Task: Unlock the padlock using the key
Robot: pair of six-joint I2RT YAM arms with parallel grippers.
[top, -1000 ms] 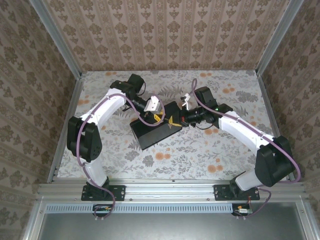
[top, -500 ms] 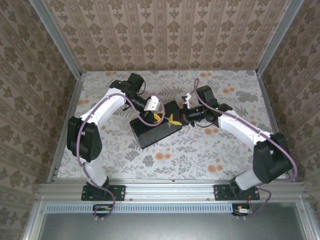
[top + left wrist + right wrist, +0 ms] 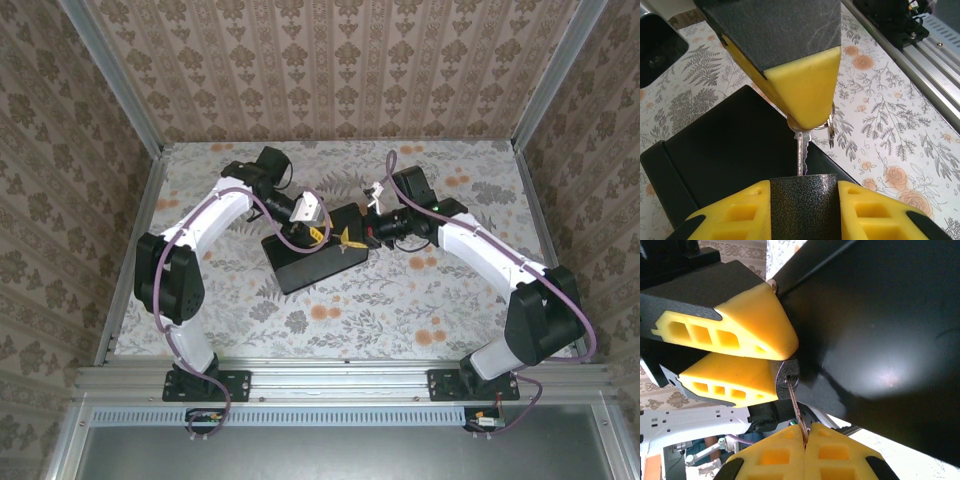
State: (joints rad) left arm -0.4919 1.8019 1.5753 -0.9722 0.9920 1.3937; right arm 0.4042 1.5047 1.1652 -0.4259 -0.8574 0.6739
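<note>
The right arm is on the move. Over the last second its wrist swings a shade farther from the bases in the top view, while the left arm sits rock-steady. The fingertips, though, hardly leave their spot over the black rectangular box (image 3: 300, 268) on the floral printed cloth (image 3: 400, 300). That reads as fine steering, not a big reach.

Close in now: the right gripper (image 3: 804, 434) has its yellow pads pressed flat together, pinching the bow of the thin brownish metal key (image 3: 800, 155), with a small wire key ring (image 3: 829, 127) dangling beside it. The left gripper (image 3: 801, 187) is closed part-way, pads clamped on either side of the small dark speckled metal padlock (image 3: 784, 371), which it holds in the air just above the box.

And the key is right there. Its blade runs straight from the right gripper's pads to the lock's end face, tip meeting the keyhole. Most of the blade shows outside, so it looks barely entered, if at all; the depth cannot be told. The wrist shift is probably lining the blade up with the keyway. A straight push should come next, then a turn, and any tilt risks the thin key twisting in the pads.
</note>
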